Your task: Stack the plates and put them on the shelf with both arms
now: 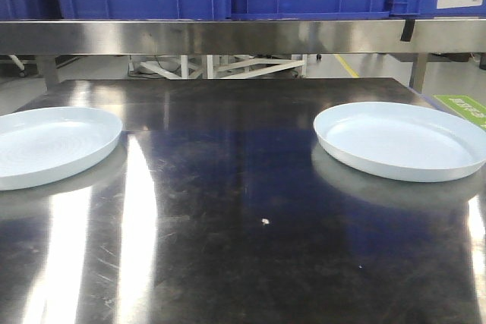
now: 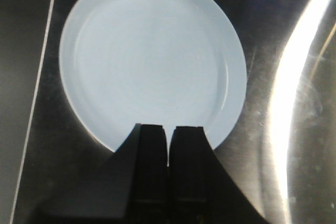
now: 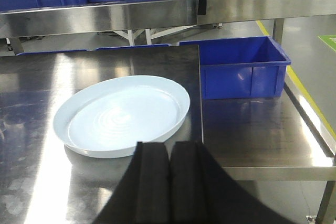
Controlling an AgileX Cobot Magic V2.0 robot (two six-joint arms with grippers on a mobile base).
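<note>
Front view: left plate [image 1: 45, 146] and right plate [image 1: 402, 140] lie flat, rims up, well apart on tabletop [image 1: 243, 256]; shelf [image 1: 228, 36] rail runs left-right behind.
Left wrist: left gripper [image 2: 168, 129] closed, empty, over plate's near rim.
Right wrist: right gripper [image 3: 169, 146] closed, empty, above and short of its plate.

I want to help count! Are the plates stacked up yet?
Not yet. The pale bluish-white round left plate and right plate lie apart on the dark metal tabletop. The left gripper and right gripper are shut, empty. Stacking and shelving on the brushed steel shelf remain.
</note>
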